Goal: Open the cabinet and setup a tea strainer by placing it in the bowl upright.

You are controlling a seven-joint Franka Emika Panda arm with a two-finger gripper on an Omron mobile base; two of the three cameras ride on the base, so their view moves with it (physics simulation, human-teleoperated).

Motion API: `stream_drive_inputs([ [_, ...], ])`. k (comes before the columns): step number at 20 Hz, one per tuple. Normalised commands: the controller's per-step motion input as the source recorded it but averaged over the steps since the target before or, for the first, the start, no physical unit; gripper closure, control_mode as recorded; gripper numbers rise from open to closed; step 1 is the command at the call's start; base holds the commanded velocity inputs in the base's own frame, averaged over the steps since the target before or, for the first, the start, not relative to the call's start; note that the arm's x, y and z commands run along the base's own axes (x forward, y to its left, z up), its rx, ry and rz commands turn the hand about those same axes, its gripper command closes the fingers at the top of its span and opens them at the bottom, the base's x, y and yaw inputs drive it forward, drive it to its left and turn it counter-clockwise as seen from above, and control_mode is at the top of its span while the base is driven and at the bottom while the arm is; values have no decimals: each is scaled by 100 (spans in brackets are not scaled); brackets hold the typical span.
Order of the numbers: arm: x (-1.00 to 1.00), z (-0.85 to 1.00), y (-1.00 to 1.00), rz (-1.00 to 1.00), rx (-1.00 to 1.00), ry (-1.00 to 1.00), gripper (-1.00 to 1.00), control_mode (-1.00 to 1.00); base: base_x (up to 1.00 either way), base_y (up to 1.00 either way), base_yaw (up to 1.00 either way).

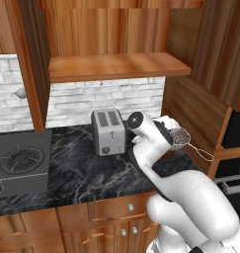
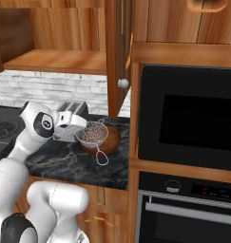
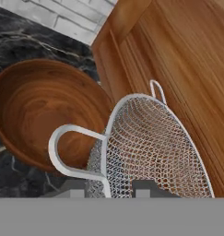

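At the bottom of the hand view, the gripper (image 3: 108,186) is clamped on the tea strainer (image 3: 152,147), though its fingertips are largely hidden behind the mesh. The strainer is held tilted just above the bowl (image 2: 107,141), whose hollow holds nothing (image 3: 44,108). Behind, the cabinet (image 1: 116,66) is seen open, its shelf bare.

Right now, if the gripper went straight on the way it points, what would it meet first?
Probably the wooden bowl: the gripper, shut on the tea strainer, points down toward it, though the cabinet's side panel is close and depth is unclear.
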Motion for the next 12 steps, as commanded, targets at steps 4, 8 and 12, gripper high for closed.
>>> stream_drive_inputs([
  [4,60,-32,0,0,2,2,100,-100,0,0,0],
  [8,54,-32,0,0,0,0,100,-100,0,0,0],
  [12,47,-31,0,0,0,0,100,-100,0,0,0],
])
